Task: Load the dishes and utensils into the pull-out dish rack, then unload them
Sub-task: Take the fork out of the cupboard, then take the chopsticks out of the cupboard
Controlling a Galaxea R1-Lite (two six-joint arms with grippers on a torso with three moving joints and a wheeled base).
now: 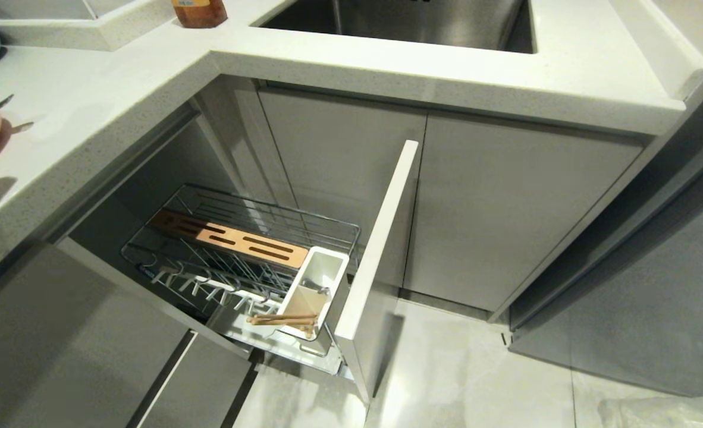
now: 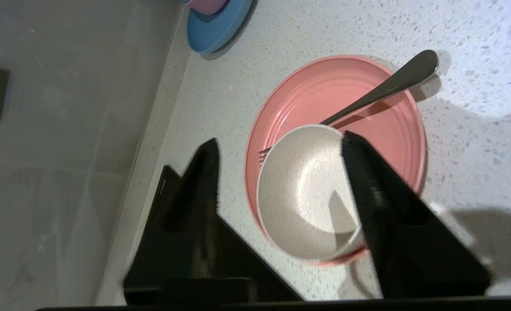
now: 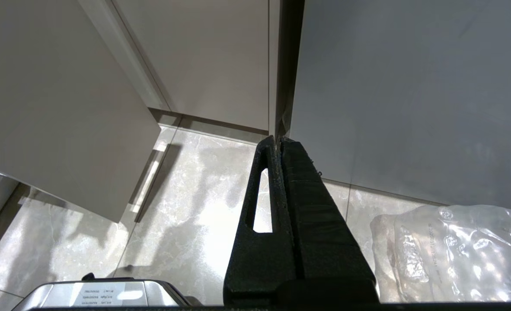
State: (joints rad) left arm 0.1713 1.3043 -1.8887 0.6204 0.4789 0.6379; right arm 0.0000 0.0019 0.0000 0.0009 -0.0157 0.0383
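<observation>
left tool astride white bowl rim

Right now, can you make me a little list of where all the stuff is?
left gripper: open, over the white bowl
white bowl: on the pink plate, on the counter
metal utensil: leaning on the pink plate
wooden chopsticks: in the white utensil box
dish rack: pulled out
right gripper: shut, parked near the floor
</observation>
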